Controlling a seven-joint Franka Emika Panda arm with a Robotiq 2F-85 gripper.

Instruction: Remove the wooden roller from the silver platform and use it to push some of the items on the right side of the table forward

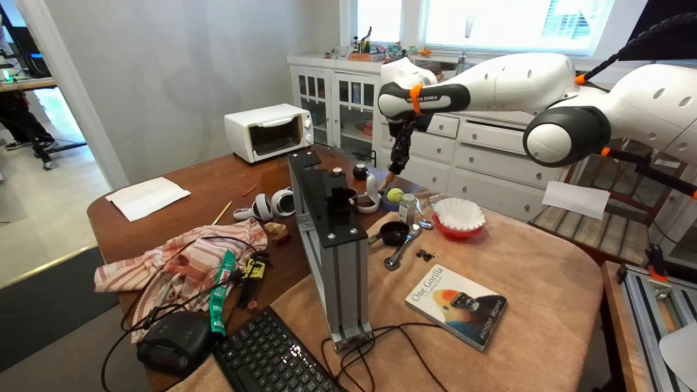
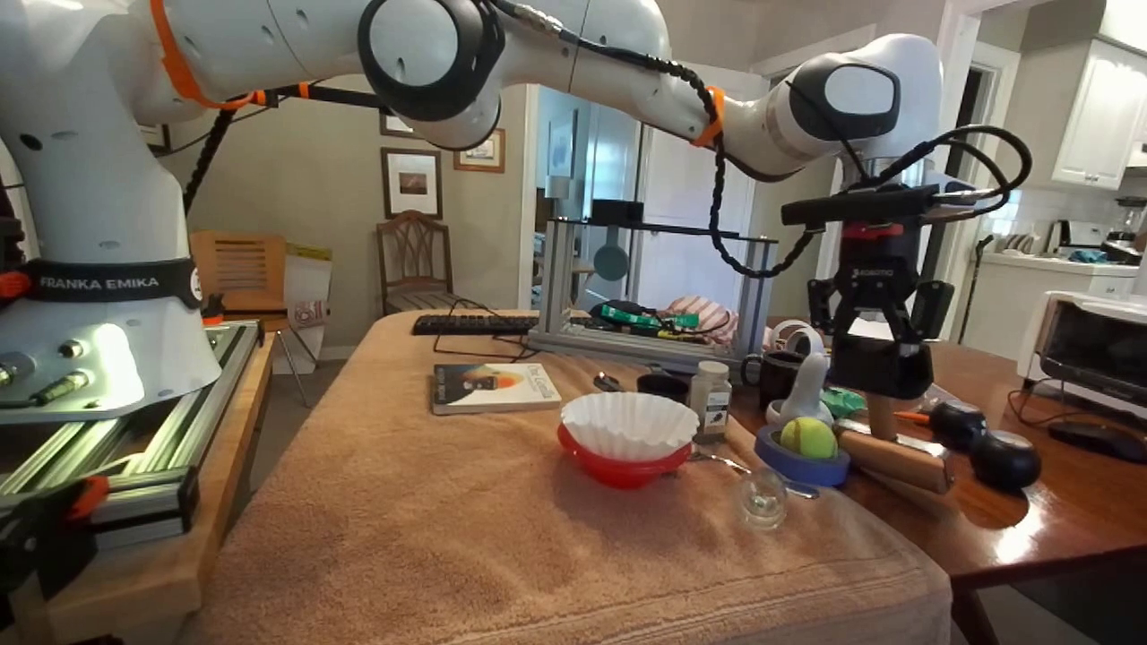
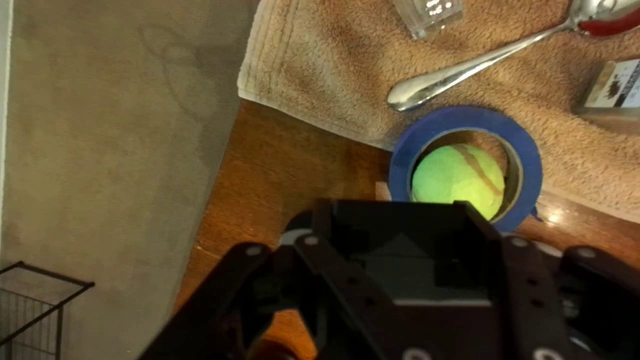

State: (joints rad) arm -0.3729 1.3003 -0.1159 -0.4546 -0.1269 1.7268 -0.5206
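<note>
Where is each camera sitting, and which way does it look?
An exterior view: near the keyboard, facing the windows; arm across the right half.
An exterior view: beside the towel, facing a white door; arm from base (left) to gripper (right).
Wrist view: just above the gripper, facing down at a ball in a tape ring; fingers at the bottom.
Both exterior views share the book and metal frame.

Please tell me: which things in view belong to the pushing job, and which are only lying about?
Belonging to the job:
gripper, wooden roller, silver platform, table; probably tennis ball, red bowl, picture book

Just lying about:
keyboard, striped cloth, toaster oven, paper
</note>
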